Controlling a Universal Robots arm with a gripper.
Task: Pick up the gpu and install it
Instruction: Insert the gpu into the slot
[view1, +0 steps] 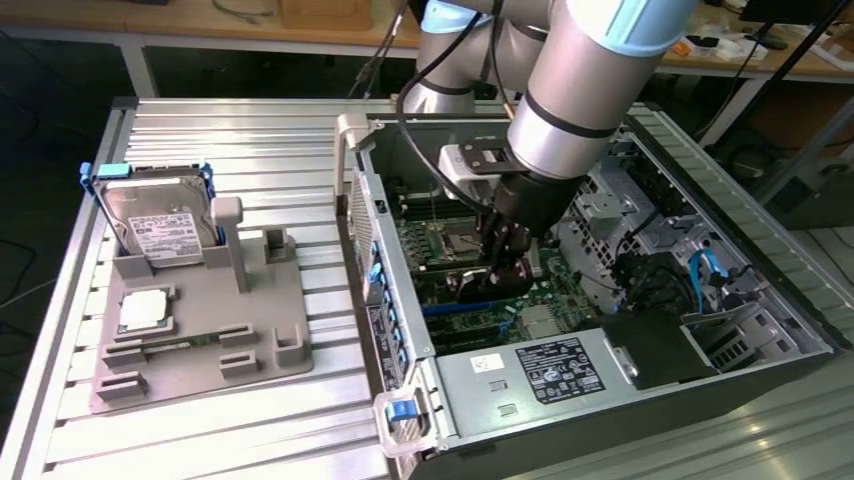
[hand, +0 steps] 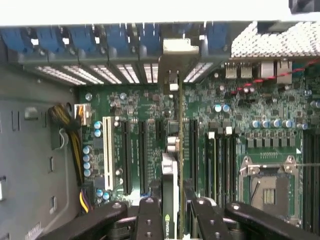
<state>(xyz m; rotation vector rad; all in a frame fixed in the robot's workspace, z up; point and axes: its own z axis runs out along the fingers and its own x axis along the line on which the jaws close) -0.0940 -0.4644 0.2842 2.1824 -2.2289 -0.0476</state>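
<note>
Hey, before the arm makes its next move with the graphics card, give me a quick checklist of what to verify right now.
1. gpu gripped in the hand: ok.
2. gpu held over the motherboard: ok.
3. Bracket end facing the rear slot openings: ok.
4. gpu edge lined up with the nearest black slot: cannot tell.
5. gpu seated: cannot tell.
6. Yellow cables clear of the gpu: ok.

We see hard drive (view1: 158, 228) upright in grey holder (view1: 200, 355) on the desk (view1: 254, 130), processor chip (view1: 143, 312) flat on it; PC case (view1: 367, 230) open, motherboard (hand: 135, 100) and CPU socket (hand: 267, 189) exposed.
</note>
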